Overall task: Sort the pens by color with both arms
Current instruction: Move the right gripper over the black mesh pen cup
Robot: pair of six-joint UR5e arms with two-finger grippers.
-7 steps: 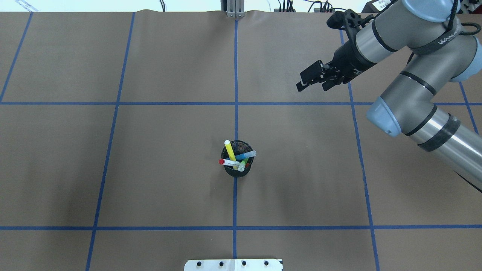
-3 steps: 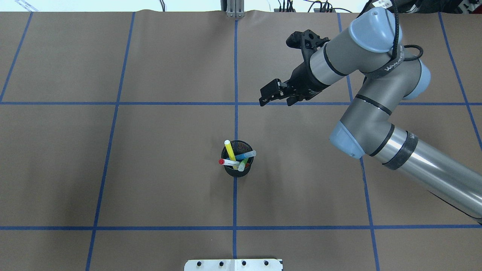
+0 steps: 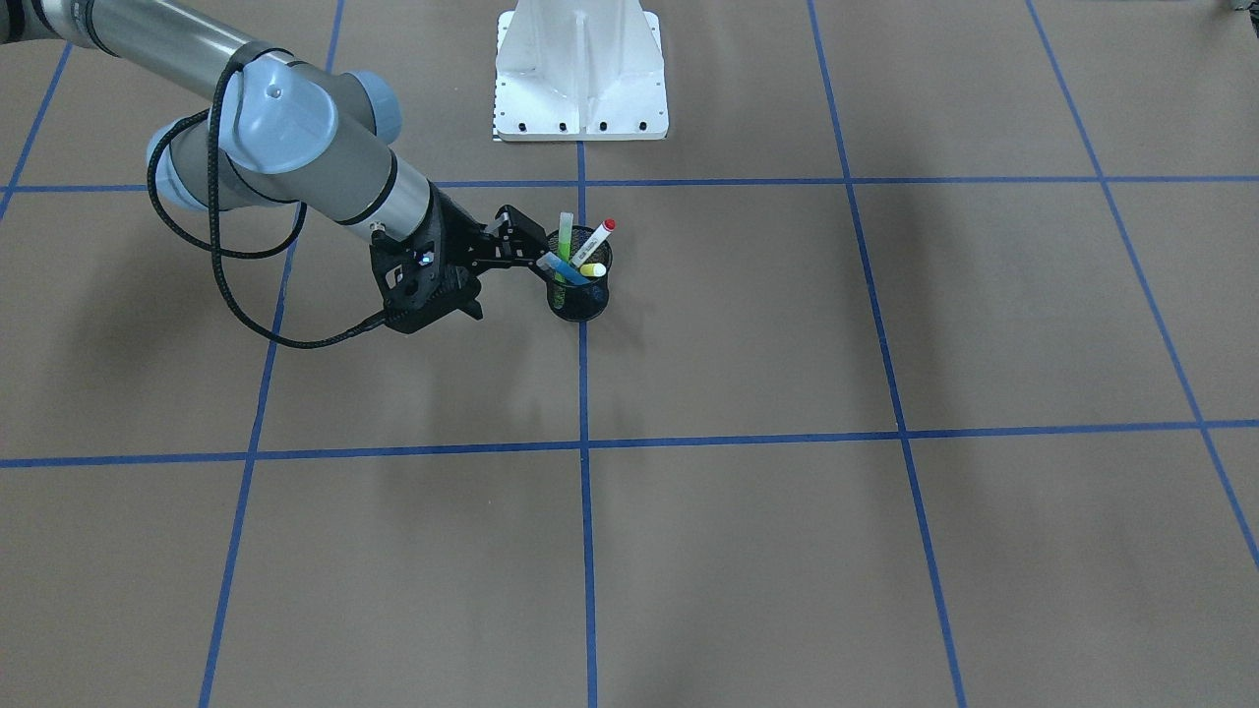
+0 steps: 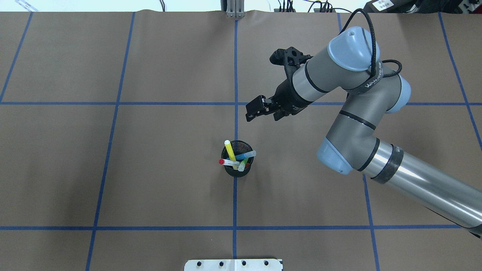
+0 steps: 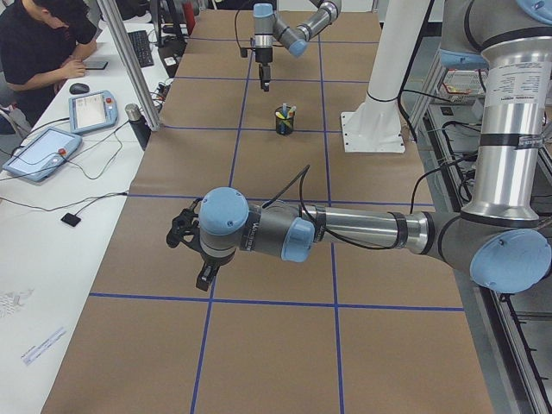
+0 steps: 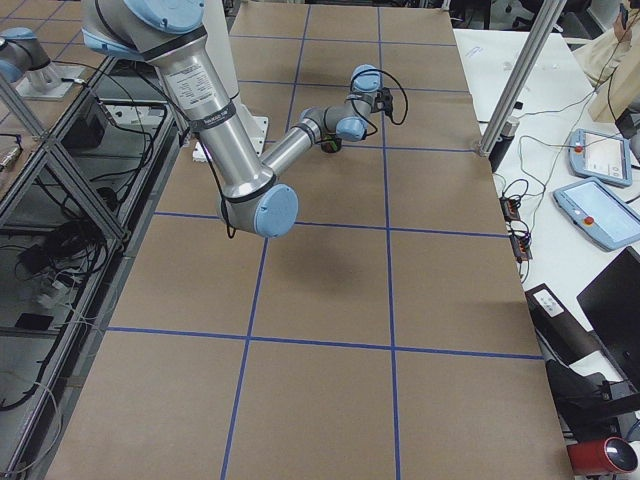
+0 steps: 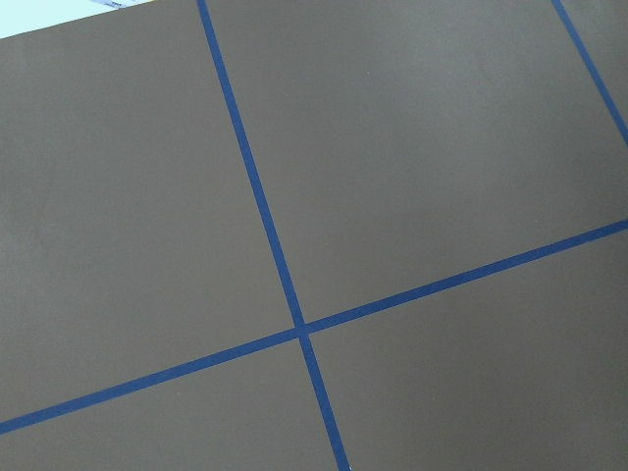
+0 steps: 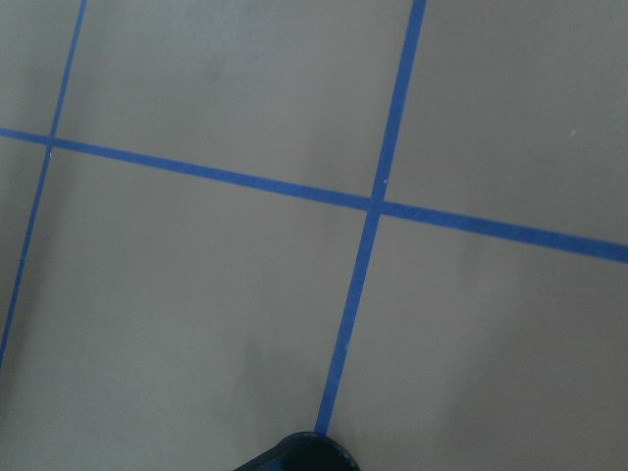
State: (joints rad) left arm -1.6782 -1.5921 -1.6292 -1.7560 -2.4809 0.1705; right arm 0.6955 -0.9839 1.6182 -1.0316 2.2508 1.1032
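Several pens stand in a black mesh cup (image 4: 237, 171) at the table's middle: yellow (image 4: 229, 148), blue (image 4: 246, 155), green (image 4: 243, 164) and a white one with a red end (image 4: 226, 162). My right gripper (image 4: 261, 117) hangs open and empty above the table, just beyond the cup and slightly right of it. In the front-facing view it (image 3: 497, 270) sits close beside the cup (image 3: 580, 300). The right wrist view catches only the cup's rim (image 8: 299, 453). My left gripper (image 5: 205, 276) shows only in the exterior left view, low over the paper far from the cup; I cannot tell its state.
Brown paper with blue tape lines (image 4: 235, 94) covers the table. The white pedestal base (image 3: 580, 79) stands at the robot's edge. A person (image 5: 43, 43) sits at a side table with tablets (image 5: 39, 153) beyond the far side.
The right arm has swung left and toward the cup, carrying its open gripper from the far right to just beyond the cup. The pens have not moved.
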